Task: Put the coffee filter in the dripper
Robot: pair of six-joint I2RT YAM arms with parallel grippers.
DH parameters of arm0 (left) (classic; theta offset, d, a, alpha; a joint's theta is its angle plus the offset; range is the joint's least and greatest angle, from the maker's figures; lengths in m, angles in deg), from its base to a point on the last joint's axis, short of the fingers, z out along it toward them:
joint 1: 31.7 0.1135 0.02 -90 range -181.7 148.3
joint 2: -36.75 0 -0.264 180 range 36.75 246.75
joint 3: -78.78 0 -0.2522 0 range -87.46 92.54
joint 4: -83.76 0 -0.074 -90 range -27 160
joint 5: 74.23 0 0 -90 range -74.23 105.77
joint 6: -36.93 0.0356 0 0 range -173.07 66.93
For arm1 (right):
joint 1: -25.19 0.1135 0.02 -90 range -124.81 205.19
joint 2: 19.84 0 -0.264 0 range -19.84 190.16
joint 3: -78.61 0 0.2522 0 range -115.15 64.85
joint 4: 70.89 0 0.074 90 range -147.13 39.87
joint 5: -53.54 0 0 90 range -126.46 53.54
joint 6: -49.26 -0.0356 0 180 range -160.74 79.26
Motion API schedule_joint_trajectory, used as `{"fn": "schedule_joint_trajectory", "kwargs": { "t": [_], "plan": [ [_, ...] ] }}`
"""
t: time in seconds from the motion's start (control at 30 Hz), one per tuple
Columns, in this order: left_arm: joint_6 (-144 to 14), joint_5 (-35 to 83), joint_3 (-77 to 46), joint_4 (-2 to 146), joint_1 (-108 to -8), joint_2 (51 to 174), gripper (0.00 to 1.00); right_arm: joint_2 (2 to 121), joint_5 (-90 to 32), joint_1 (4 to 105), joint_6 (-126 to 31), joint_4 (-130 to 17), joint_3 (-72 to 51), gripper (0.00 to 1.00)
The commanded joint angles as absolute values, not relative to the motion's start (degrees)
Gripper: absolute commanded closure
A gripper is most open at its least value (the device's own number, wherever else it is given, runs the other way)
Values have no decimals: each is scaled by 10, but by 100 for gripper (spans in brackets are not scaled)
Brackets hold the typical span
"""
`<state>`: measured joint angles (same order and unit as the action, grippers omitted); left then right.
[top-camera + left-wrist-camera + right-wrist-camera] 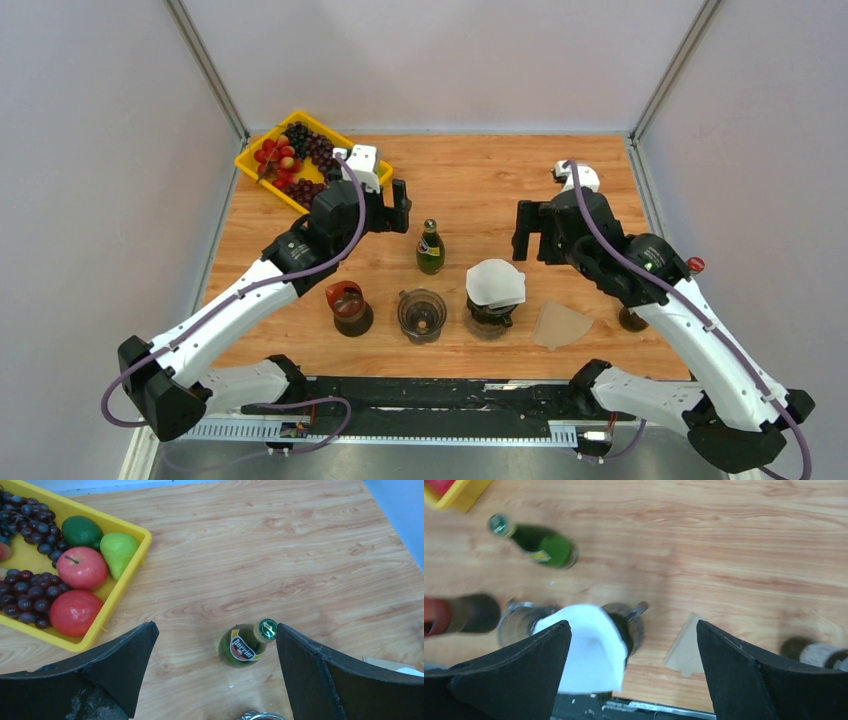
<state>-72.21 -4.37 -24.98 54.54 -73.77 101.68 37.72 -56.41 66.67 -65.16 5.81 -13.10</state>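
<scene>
Robot lab test cell, not home or kitchen. Plain grey wall panels on aluminium posts box in wooden table. Left arm and right arm bolted to black rail at near edge. Staged props: yellow tray of fruit far left, green bottle mid-table, coffee filter near right.

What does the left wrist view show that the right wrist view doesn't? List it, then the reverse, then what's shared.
Only left wrist: the apple, pear and grapes inside the tray. Only right wrist: the dripper and a brown filter flat on the table. Both: the green bottle, the white filter, the glass cup, the wooden table and part of the yellow tray.
</scene>
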Motion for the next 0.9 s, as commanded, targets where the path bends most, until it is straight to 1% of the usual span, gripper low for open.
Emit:
{"fn": "schedule_joint_trajectory", "kwargs": {
  "t": [0.0,0.1,0.23,0.4,0.53,0.6,0.7,0.87],
  "plan": [
    [-729,-61,-258,558,-724,1002,0,387,-644,590,-694,67,-134,0],
    [-737,-56,-265,562,-706,1000,0,414,-582,502,-685,65,-107,0],
    [-740,-53,-272,562,-694,998,0,444,-507,445,-679,56,-43,0],
    [-739,-55,-278,565,-686,994,0,466,-497,425,-700,46,43,0],
    [-738,-60,-288,571,-682,994,0,472,-502,410,-725,26,113,3],
    [-738,-61,-290,571,-680,994,0,475,-501,399,-740,3,156,5],
    [-738,-61,-291,571,-679,994,0,477,-464,383,-747,-41,204,9],
    [-738,-61,-294,571,-677,992,0,485,-451,369,-762,-97,249,10]
  ]
}}
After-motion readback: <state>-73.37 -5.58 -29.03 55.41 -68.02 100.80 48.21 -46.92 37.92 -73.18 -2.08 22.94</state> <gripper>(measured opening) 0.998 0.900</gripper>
